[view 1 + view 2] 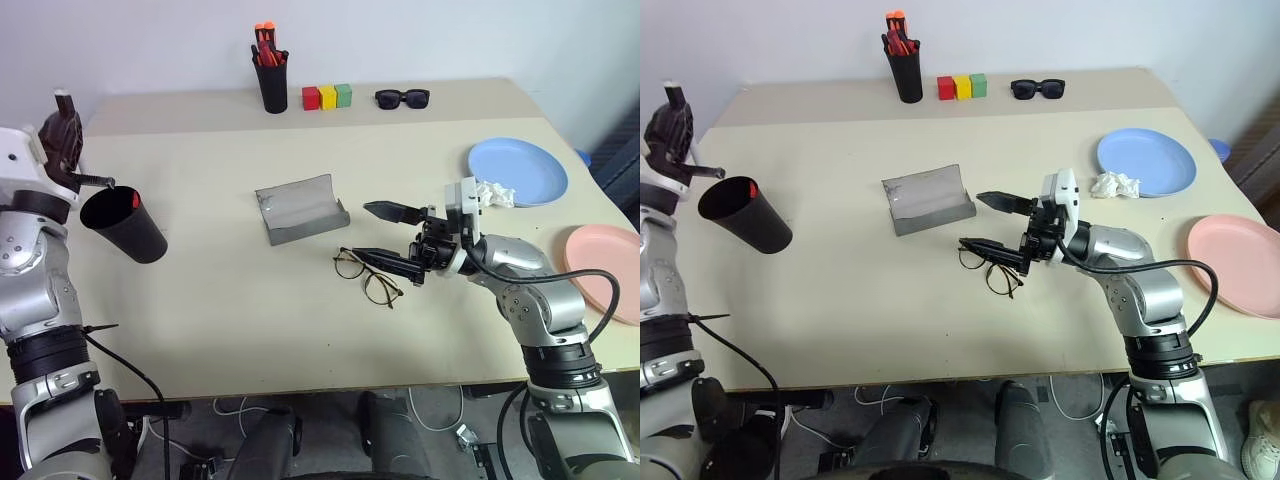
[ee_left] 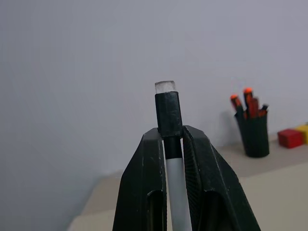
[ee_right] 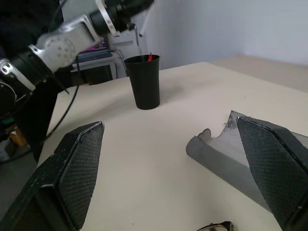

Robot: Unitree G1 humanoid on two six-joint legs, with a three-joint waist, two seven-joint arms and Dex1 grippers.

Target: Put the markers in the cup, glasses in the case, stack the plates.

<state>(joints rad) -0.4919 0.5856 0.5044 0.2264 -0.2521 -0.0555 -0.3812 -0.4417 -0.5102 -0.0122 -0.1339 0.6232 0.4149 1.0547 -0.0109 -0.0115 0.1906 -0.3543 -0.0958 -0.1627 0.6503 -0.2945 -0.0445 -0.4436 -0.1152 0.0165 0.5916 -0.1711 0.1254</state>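
The grey case (image 1: pixel 300 208) lies open near the middle of the table (image 1: pixel 220 330), and everything else is placed from it. Just in front of the case, toward the robot, the wire-rimmed glasses (image 1: pixel 366 277) rest on the tabletop. The right gripper (image 1: pixel 385 233) hangs between case and glasses with its fingers spread wide, the lower finger well above the glasses' frame, not touching them.

Well to the left of the case stands the black cup (image 1: pixel 124 225), with a red-tipped marker (image 1: pixel 133 200) showing at its rim. Above and just left of the cup, the left gripper (image 2: pixel 174 144) is raised, clamped on a white marker with a black cap (image 2: pixel 169 120).

To the right of the case lie the light blue plate (image 1: pixel 520 170), with a crumpled white tissue (image 1: pixel 497 192) on its near edge, and nearer the robot the pink plate (image 1: pixel 610 270), the two apart.

Behind the case, by the wall, stand a black pen holder (image 1: pixel 271 85) of orange-red pens, three coloured blocks (image 1: pixel 327 97) and black sunglasses (image 1: pixel 402 98).
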